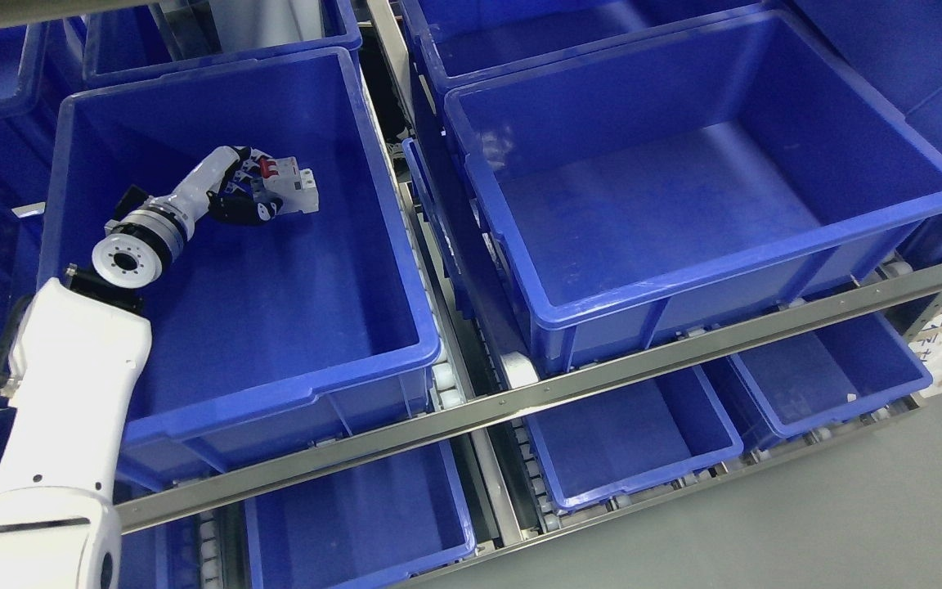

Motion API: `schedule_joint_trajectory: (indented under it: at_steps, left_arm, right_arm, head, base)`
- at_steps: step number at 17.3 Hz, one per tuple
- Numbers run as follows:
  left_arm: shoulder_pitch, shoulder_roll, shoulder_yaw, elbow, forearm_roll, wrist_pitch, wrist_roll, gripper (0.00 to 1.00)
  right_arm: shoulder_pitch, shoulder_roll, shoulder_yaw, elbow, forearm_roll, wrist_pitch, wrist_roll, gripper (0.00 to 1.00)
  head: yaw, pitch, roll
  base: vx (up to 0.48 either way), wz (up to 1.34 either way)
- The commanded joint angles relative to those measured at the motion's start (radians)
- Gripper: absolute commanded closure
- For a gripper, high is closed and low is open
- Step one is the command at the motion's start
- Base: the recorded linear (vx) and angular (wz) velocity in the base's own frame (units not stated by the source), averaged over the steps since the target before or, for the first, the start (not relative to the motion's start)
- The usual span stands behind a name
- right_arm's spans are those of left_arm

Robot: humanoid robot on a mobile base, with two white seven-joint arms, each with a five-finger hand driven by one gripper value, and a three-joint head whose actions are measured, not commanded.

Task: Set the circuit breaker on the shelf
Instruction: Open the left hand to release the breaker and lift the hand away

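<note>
Head view: left robot hand [252, 195] grips circuit breaker [291, 185] inside bin [373, 245].

Left hand [252, 192] reaching into blue bin [405, 270] at nine o'clock, fingers curled round white circuit breaker [291, 182] with red switches, second blue bin [912, 155] at two o'clock, metal shelf rail [602, 376] running beneath both, lower blue bins [716, 442] toward five o'clock

Bright, even light from overhead, colours strong and focus crisp across the frame. Soft glare glints on the right bin [708, 196] floor and the metal rail [602, 376]; shadows deepen toward the upper left.
</note>
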Motion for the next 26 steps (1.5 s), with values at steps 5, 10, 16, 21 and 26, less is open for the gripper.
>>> schedule_joint_trajectory:
  at_steps: [5,10,16,21,26]
  left_arm:
    - [-0.009,-0.002,-0.061,0.093,-0.002,0.002,0.027,0.30]
    - [-0.009,-0.002,-0.015,0.084,0.008,-0.007,0.069,0.14]
    - [-0.038,-0.121,0.417,-0.112,0.220,-0.010,0.154,0.00]
    - [0.122,-0.191,0.509,-0.524,0.435,-0.028,0.148,0.00]
    - [0.348,-0.210,0.447,-0.914,0.472,0.085,0.154,0.00]
  right_arm:
    - [0.000,-0.017,0.020,0.000,0.000,0.065,-0.001,0.00]
    - [0.000,-0.017,0.020,0.000,0.000,0.065,-0.001,0.00]
    - [0.000,-0.017,0.020,0.000,0.000,0.065,-0.001,0.00]
    - [0.000,-0.017,0.020,0.000,0.000,0.065,-0.001,0.00]
    - [0.000,-0.017,0.020,0.000,0.000,0.065,-0.001,0.00]
  head:
    - [0.0000,0.000,0.000]
    - [0.0000,0.000,0.000]
    - [0.0000,0.000,0.000]
    - [0.0000,0.000,0.000]
    - [0.0000,0.000,0.000]
  base:
    - [0.000,0.00]
    - [0.000,0.00]
    - [0.000,0.00]
    - [-0.109,0.07]
    - [-0.267,0.16]
